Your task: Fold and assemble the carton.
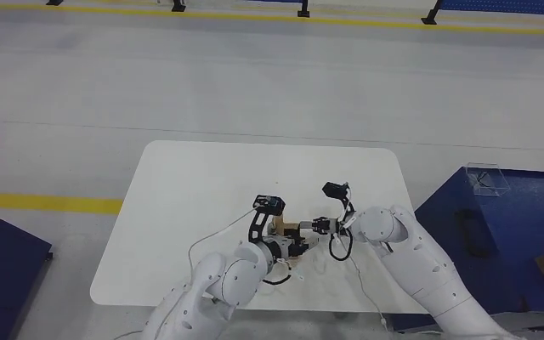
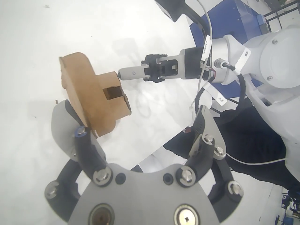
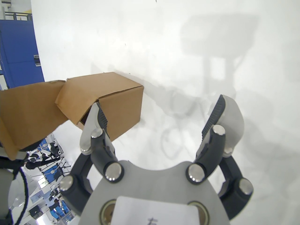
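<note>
Little cardboard carton [image 3: 112, 101] sits half-folded on the bench [image 3: 164, 24], left hand [image 2: 132, 110] spread against a loose flap [image 2: 77, 90], right hand [image 3: 159, 105] spread at the open end, so with nothing pinching it I'd bet a push just skids it away.

We see one small brown corrugated carton [image 1: 287, 229] sitting on the white table [image 1: 170, 255]. In the top view it lies close to the table's middle, a little toward 3 o'clock. Its body [image 3: 117, 99] is already squared up into a box with crisp edges and plain, unprinted faces. One end is not yet closed: a wide flap [image 2: 77, 80] with rounded corners sticks out from it at a tilt, and we can see dark interior beneath. A small rectangular slot [image 2: 112, 93] is cut in one panel.
</note>
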You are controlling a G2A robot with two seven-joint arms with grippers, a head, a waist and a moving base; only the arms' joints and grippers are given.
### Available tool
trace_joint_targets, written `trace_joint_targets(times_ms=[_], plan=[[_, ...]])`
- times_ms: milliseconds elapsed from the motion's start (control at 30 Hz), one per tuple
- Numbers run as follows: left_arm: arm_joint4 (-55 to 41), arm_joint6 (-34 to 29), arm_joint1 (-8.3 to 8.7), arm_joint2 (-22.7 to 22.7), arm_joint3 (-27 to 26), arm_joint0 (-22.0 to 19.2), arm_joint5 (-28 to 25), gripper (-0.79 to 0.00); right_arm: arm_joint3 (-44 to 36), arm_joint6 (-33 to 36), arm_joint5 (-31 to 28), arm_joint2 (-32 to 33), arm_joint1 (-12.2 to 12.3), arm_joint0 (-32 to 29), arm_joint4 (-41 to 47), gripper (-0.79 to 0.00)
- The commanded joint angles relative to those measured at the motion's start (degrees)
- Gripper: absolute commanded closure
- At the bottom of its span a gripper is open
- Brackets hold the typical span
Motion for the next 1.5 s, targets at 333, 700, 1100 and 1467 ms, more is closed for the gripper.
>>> trace_joint_targets(times_ms=[333,700,1100,1467], plan=[[0.63,-2.81,-1.63,4.17,4.01,-4.45,0.15,-0.785,2.36,-0.77,-0.81,3.97,-0.15,-0.63,7.07,-0.785],[0.15,-3.36,-2.84,5.48,6.84,-6.84,-0.04,-0.785,2.73,2.28,1.06,2.19,-0.03,-1.32,1.38,-0.785],[0.36,-4.15,-3.87,6.48,10.12,-8.26,-0.08,-0.785,2.12,1.60,0.70,3.74,-0.17,-1.08,2.52,-0.785],[0.11,-3.91,-4.39,5.97,11.03,-8.15,-0.61,-0.785,-4.72,8.19,-4.27,12.00,1.84,-6.28,10.95,-0.785]])
